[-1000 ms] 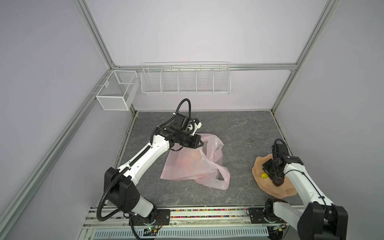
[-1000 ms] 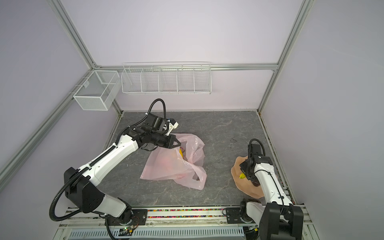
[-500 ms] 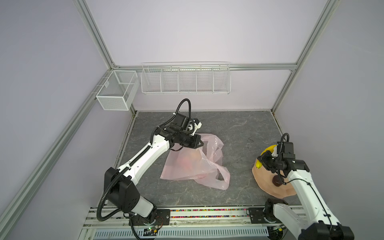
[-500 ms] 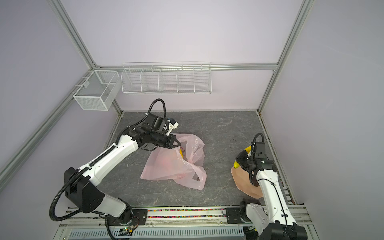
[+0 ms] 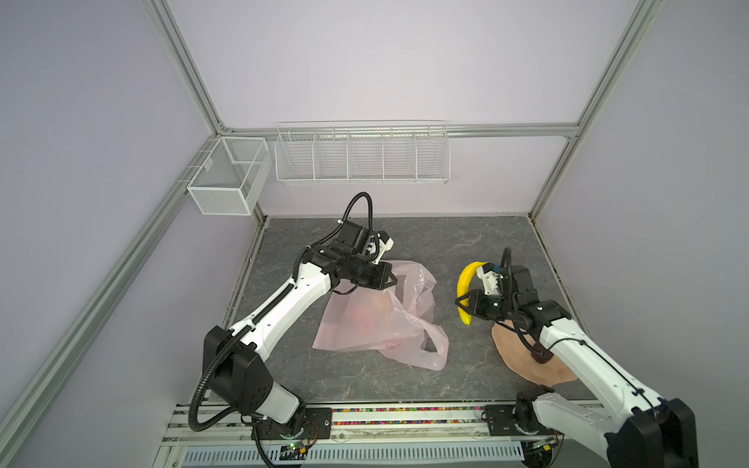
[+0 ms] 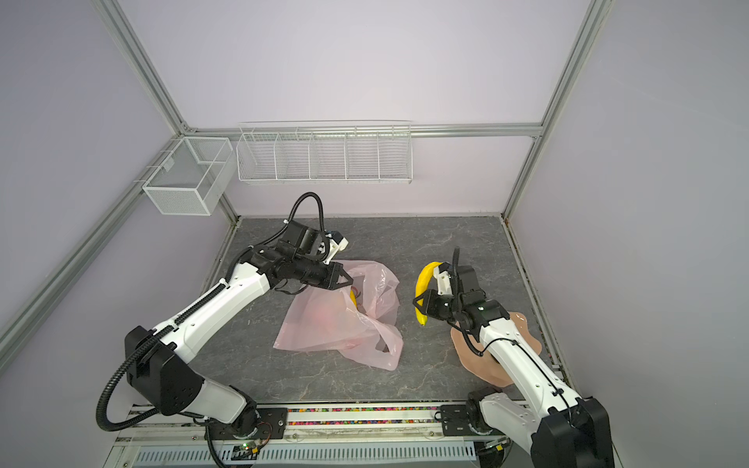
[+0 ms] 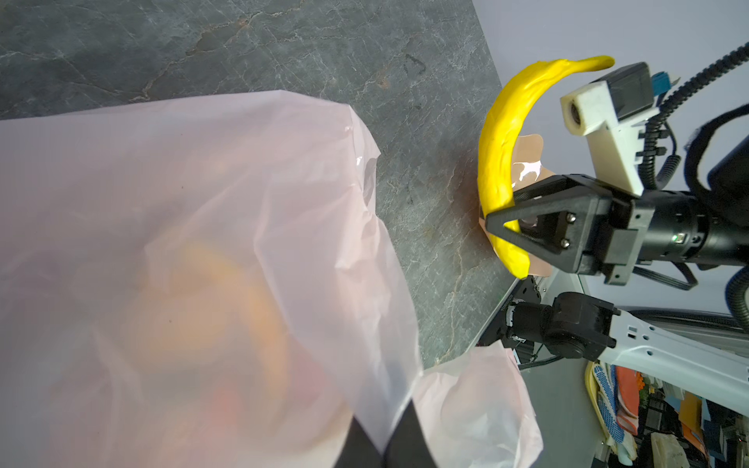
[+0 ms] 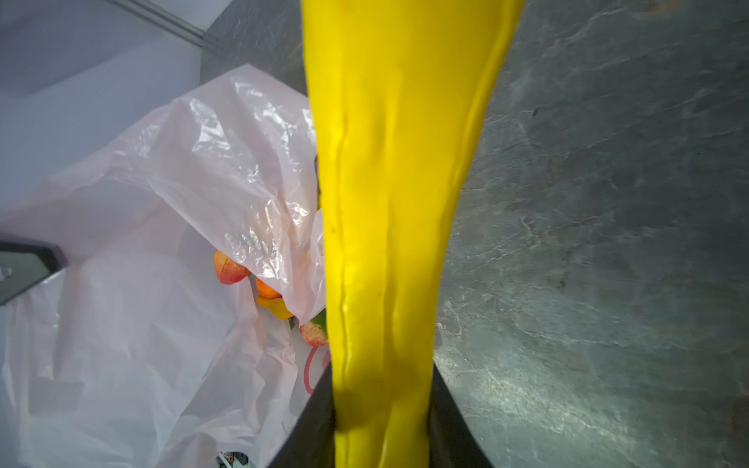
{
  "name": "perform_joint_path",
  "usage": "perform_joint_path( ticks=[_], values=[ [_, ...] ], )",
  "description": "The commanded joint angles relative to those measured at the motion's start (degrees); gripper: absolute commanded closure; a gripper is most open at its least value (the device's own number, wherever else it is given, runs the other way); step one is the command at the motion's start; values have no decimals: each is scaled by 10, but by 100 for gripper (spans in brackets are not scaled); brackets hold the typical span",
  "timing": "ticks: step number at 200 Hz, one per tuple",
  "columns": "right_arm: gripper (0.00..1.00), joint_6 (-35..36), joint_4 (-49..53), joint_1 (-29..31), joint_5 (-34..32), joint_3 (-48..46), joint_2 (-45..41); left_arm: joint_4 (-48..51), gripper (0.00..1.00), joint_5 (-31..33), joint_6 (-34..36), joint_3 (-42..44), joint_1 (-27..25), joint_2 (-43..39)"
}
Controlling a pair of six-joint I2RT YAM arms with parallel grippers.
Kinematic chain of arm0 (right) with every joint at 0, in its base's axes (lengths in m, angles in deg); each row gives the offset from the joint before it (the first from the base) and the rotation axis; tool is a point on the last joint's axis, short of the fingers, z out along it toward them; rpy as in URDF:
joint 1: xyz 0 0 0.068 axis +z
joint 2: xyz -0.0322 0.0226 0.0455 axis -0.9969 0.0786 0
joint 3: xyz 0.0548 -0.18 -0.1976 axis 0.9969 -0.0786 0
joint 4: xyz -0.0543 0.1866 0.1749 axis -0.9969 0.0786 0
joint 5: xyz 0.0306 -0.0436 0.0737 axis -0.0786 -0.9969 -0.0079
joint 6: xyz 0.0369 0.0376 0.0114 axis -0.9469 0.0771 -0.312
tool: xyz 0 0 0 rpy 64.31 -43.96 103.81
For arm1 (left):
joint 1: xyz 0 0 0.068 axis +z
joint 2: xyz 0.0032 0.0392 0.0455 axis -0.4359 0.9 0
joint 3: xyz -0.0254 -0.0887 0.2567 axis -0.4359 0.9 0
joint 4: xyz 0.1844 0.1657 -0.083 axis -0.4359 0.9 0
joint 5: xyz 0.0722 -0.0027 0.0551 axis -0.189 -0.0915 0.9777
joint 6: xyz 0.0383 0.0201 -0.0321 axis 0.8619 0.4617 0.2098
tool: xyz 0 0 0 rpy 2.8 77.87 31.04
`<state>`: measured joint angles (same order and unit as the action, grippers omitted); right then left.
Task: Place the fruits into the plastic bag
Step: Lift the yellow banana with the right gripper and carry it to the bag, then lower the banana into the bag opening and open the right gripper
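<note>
The left arm (image 5: 292, 298) and right arm (image 5: 587, 360) wear white shells, black joints, ribbed black cables (image 7: 705, 75); the right gripper (image 7: 500, 223) (two silver screws) is black.

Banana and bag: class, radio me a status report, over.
Left tool shut on bag, mouth lifted. Right tool shut on banana, off the plate. Some fruits inside bag. Nothing between banana and bag.

We see the plastic bag (image 5: 377, 320) lying in the middle of the tabletop (image 5: 446, 243), with several fruits (image 8: 231, 269) inside it and the left gripper (image 5: 394, 280) pinching its rear left rim. To the right of the bag, apart from it, the right gripper (image 5: 463, 304) holds the banana (image 5: 463, 283) above the tabletop. The plate (image 5: 514, 356) lies at the front right, partly under the right arm.
</note>
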<state>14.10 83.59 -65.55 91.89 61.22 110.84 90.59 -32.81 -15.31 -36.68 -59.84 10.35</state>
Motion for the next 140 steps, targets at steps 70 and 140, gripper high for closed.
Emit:
perform_joint_path(
  ticks=[70, 140],
  values=[
    [87, 43, -100, 189, -66, 39, 115, 10, 100, -9, 12, -4, 4, -16],
    [88, 15, -132, 298, -78, 29, 151, -1, 100, 12, -14, -11, 4, -16]
  ],
)
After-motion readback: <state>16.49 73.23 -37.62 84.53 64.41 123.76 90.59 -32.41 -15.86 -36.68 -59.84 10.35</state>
